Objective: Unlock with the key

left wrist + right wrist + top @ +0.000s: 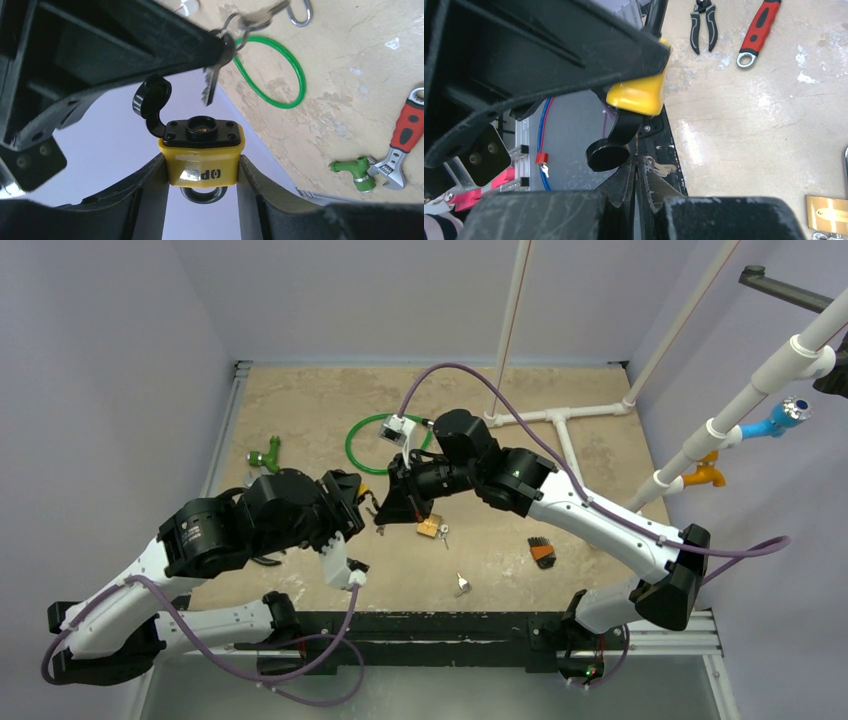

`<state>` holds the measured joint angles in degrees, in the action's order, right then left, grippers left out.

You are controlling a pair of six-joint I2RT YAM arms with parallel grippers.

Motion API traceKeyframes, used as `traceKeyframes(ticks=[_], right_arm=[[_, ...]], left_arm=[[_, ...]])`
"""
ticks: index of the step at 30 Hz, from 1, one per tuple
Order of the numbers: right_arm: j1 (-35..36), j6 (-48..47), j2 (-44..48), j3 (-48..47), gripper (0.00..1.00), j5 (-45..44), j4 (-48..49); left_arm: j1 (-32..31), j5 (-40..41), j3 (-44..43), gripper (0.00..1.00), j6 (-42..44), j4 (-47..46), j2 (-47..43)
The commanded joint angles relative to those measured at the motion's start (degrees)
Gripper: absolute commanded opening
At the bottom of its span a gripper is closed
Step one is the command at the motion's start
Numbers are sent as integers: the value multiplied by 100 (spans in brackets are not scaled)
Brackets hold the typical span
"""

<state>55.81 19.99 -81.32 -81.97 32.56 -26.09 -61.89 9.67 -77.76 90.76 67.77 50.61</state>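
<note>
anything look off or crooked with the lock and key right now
The key hangs tilted above the yellow padlock, not lined up with its keyhole. The black cap is flipped open, which fits the job. Nothing looks damaged.

The top camera looks steeply down from the near edge over the whole surface (300, 400). Both wrist cameras sit close, sharing the yellow padlock (202, 160).
</note>
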Motion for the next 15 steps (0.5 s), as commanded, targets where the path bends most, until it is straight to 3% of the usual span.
traceKeyframes(ticks=[1,15], right_arm=[[25,40,234,91,0,87,288],[26,-57,151,-363,0,284,157]], left_arm=[[214,260,-175,0,-310,-885,-108],[126,327,243,0,-51,-823,-255]])
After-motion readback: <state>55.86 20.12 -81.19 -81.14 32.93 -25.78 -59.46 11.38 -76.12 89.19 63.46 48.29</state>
